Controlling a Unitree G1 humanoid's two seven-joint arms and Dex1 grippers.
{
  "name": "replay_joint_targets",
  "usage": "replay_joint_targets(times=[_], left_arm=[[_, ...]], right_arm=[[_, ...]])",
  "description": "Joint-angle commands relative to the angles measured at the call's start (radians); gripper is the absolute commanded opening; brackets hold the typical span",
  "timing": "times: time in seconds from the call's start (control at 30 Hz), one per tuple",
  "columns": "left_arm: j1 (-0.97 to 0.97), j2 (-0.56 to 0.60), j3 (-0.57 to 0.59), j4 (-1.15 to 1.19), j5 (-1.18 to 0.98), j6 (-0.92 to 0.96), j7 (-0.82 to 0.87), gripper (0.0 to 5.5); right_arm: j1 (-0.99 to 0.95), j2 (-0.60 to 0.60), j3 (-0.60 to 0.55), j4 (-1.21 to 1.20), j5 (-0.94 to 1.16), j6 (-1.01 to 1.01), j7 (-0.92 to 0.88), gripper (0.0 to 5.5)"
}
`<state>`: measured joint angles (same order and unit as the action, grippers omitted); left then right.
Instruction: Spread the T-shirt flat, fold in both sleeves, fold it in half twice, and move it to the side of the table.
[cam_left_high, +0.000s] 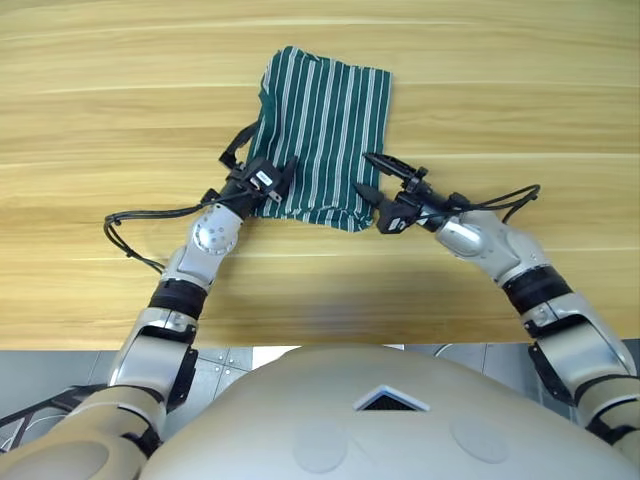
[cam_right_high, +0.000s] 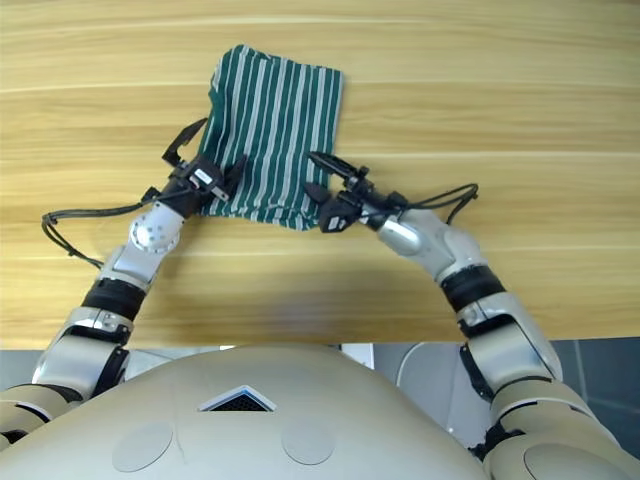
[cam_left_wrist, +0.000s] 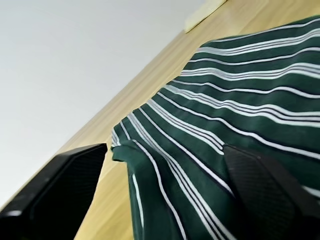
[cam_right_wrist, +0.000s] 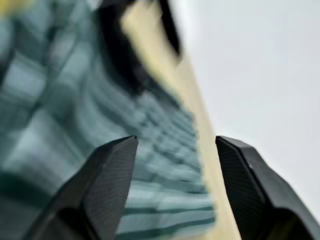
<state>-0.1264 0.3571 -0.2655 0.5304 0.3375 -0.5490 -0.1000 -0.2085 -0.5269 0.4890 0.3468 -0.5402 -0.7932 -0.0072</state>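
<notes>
Both arms extended forward, angled inward. Fingers of left gripper (cam_left_high: 258, 164) apart; fingers of right gripper (cam_left_high: 373, 176) likewise apart.

T-shirt (cam_left_high: 322, 125) on table (cam_left_high: 530, 90), centre; left end effector (cam_left_high: 264, 162) at near-left corner, right end effector (cam_left_high: 365, 173) at near-right.

No text, number or sign can be read with certainty. A small white label (cam_left_high: 263, 178) is seen on the body of the left hand (cam_left_high: 268, 148), but its print is too small to be made out.
</notes>
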Motion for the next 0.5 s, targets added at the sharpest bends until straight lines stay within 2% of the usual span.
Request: replay_joint_targets(times=[0.03, 0.3, 0.5], left_arm=[[0.016, 0.000, -0.015, 0.014, 0.006, 0.009, -0.031, 4.32], [-0.009, -0.033, -0.031, 0.030, -0.006, -0.010, -0.056, 4.32], [-0.010, -0.042, -0.035, 0.027, -0.006, -0.009, -0.057, 4.32]], right_arm=[[0.022, 0.023, 0.008, -0.083, 0.023, 0.018, 0.081, 2.88], [-0.062, 0.159, 0.091, 0.173, -0.102, 0.053, 0.074, 2.88], [-0.053, 0.165, 0.130, 0.219, -0.142, 0.028, 0.072, 2.88]])
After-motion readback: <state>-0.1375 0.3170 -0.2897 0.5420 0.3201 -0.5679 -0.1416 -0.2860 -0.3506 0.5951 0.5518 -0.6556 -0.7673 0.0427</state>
